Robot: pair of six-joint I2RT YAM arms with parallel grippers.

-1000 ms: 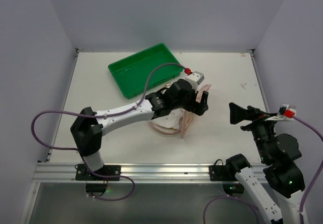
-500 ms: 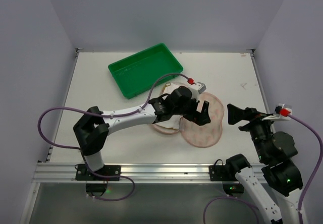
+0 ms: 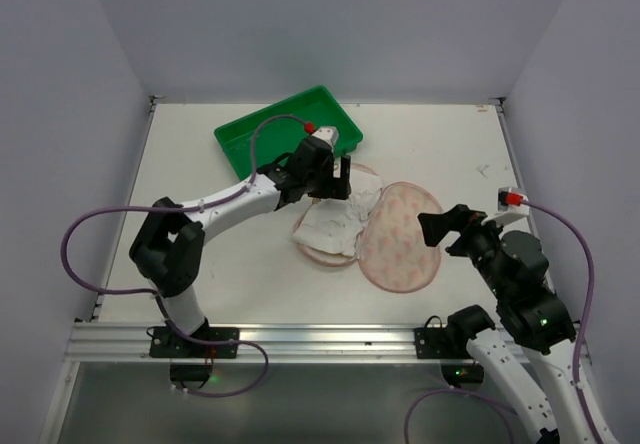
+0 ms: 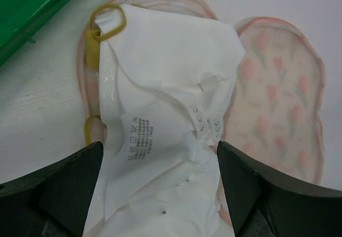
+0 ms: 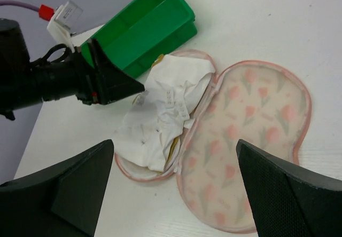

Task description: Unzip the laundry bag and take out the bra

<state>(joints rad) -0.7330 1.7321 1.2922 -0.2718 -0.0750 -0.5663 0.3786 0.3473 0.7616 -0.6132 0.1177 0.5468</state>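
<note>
The laundry bag (image 3: 402,236) lies unzipped and spread flat, its printed lid turned out to the right and its other half (image 3: 322,256) to the left. The bra (image 3: 335,222) lies in the left half, mostly white fabric with mustard-yellow straps (image 4: 107,23). My left gripper (image 3: 337,178) is open and empty, just above the bra's far end; in the left wrist view (image 4: 160,147) its fingers straddle the bra (image 4: 165,87), with the lid (image 4: 278,93) to the right. My right gripper (image 3: 432,228) is open and empty, right of the lid. The right wrist view (image 5: 175,146) shows bra (image 5: 160,103) and lid (image 5: 251,130).
A green plastic tray (image 3: 285,136) stands just behind the left gripper at the back left; it also shows in the right wrist view (image 5: 144,34). Grey walls close the table on three sides. The metal rail (image 3: 300,339) runs along the near edge.
The lid, held upright by my left gripper, has dropped open flat to the right. The left gripper let go and drew back toward the tray. The right gripper moved left toward the bag.
</note>
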